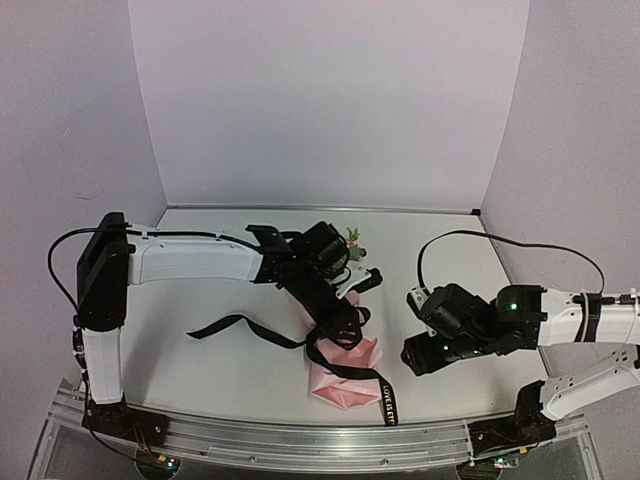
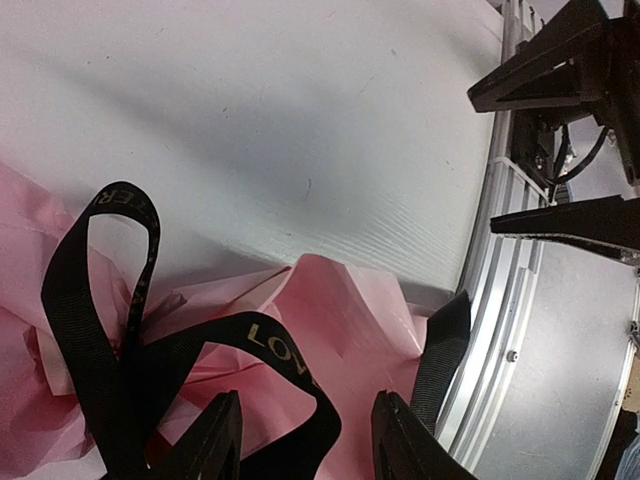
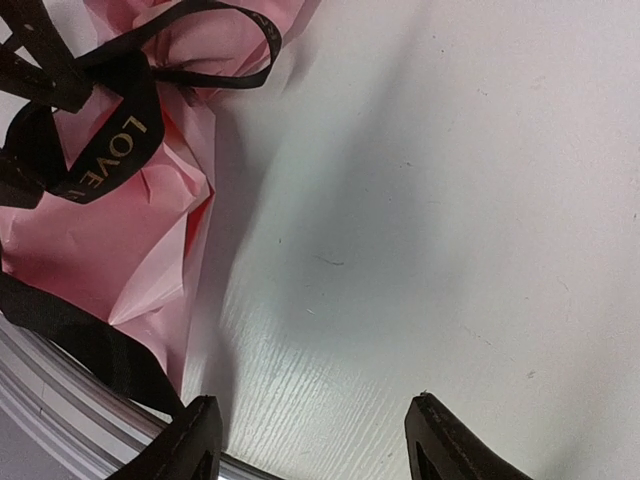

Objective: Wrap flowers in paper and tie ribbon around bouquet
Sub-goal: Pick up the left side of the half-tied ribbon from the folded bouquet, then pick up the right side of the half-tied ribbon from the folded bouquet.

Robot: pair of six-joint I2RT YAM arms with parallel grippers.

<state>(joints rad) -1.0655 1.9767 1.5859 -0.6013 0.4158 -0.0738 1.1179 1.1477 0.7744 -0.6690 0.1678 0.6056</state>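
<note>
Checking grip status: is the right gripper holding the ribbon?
No, the right gripper stands open with only bare table between its fingers, the ribbon lying off to one side over the paper.

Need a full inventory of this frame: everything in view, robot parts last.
flowers: one small bunch, green with a bit of pink, mid table, mostly hidden behind the left wrist
paper: one crumpled sheet, pale pink, near edge of the table
ribbon: one, black with light lettering, looped over the paper, one tail trailing left
table: one, white
rail: one, silver, along the near edge
left arm: white and black, reaching over the paper
right arm: white and black, right side
left gripper: black, open above ribbon and paper
right gripper: black, open over bare table beside the paper
</note>
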